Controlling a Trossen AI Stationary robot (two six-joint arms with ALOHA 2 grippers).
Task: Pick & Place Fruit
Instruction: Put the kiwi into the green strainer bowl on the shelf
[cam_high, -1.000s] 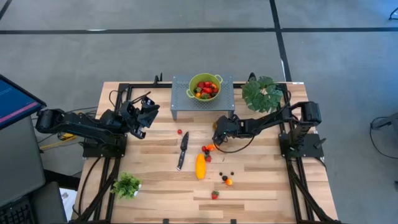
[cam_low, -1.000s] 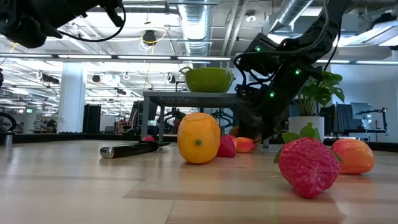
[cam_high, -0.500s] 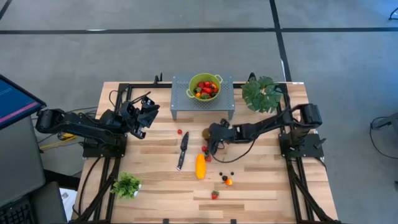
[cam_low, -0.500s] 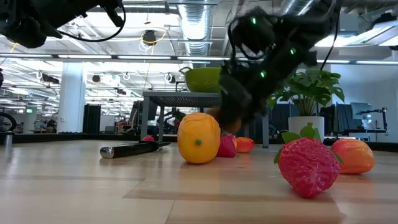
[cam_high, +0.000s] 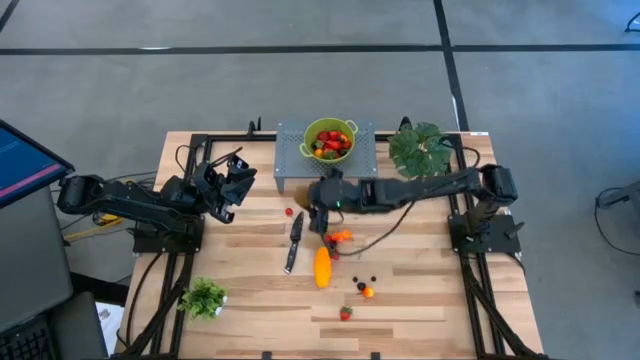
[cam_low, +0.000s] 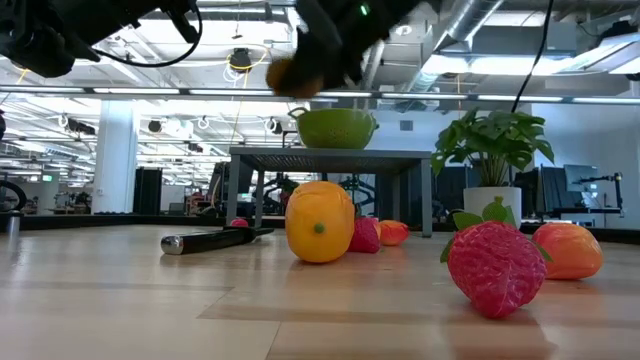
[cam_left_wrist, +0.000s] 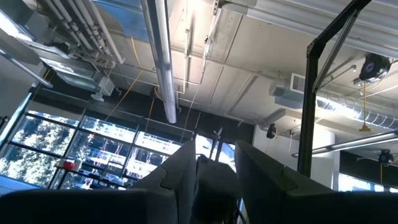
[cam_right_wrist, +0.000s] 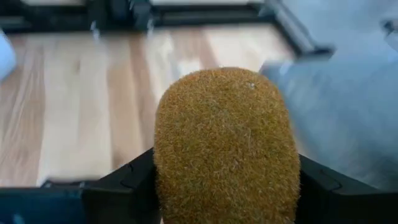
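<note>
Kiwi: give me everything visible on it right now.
The kiwi is a brown oval with a fuzzy, felt-like skin and no visible damage. It sits clamped between the two dark fingers of the right gripper, which press on its two opposite sides. It is lifted off the table: the low view shows it in the air, above the height of the green bowl. From above, the gripper hides part of it, near the front edge of the grey stand.

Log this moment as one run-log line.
task: fruit pick and place | right end effector: shut on kiwi, raised near green bowl on stand | left end effector: waiting, table's left | yellow-orange fruit, strawberries: on table
</note>
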